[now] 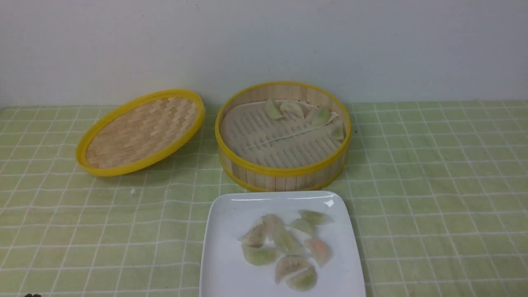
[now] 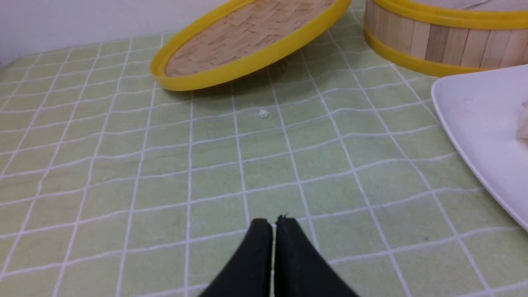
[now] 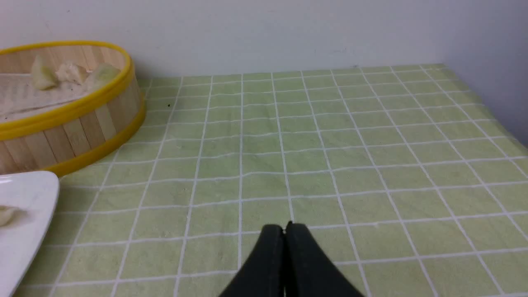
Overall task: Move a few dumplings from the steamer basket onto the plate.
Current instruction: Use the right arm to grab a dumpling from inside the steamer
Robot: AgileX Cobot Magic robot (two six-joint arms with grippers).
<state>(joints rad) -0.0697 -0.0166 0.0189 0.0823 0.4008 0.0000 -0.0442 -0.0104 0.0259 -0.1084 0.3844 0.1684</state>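
The left gripper (image 2: 272,226) hangs low over the green checked tablecloth (image 2: 123,165), its black fingers pressed together and empty. Ahead of them lies a white crumb (image 2: 262,114), and beyond that the tilted woven lid (image 2: 247,41). The right gripper (image 3: 285,229) is likewise closed on nothing. Between the two pairs of fingers and slightly ahead sits the white square plate (image 1: 231,214), bearing a cluster of dumplings (image 1: 288,247). The steamer basket (image 1: 283,179) stands just beyond it, with a few more dumplings against its far wall.
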